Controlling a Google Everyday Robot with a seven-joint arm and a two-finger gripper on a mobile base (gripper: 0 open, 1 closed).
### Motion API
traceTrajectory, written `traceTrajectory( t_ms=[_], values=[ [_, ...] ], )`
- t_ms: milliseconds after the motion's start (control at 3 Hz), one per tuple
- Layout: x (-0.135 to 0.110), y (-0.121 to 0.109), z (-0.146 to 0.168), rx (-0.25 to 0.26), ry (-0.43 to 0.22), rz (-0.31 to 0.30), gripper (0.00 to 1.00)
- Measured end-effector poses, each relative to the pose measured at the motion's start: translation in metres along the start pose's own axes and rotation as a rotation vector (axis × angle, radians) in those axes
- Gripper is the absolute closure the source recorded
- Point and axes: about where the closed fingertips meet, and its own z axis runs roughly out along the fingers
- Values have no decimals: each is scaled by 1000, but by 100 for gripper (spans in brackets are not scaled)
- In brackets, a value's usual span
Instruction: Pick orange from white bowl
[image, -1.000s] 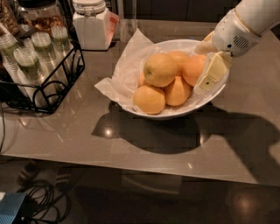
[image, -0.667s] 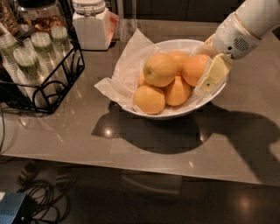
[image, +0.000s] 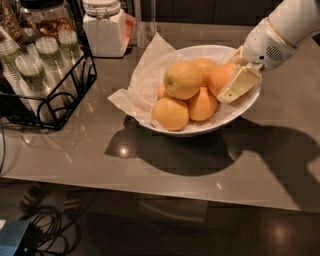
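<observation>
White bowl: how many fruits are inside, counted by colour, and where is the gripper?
Pale yellowish fruits: 2
Deeper orange fruits: 4, including the orange
Total: 6 fruits showing in the white bowl; more may be hidden.
The gripper is at the bowl's right side, beside the orange.

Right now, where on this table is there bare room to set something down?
Bare table runs along the near edge in front of the white bowl, and right of it. Crowded: back left, wire rack and lidded jar. The claw sits at the bowl's right rim, by the orange.
</observation>
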Motion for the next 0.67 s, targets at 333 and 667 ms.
traceTrajectory(
  t_ms=[333,667],
  values=[
    [-1,1,1,15,-3,-3,75],
    [-17,15,-10,50,-17,-54,98]
  ],
)
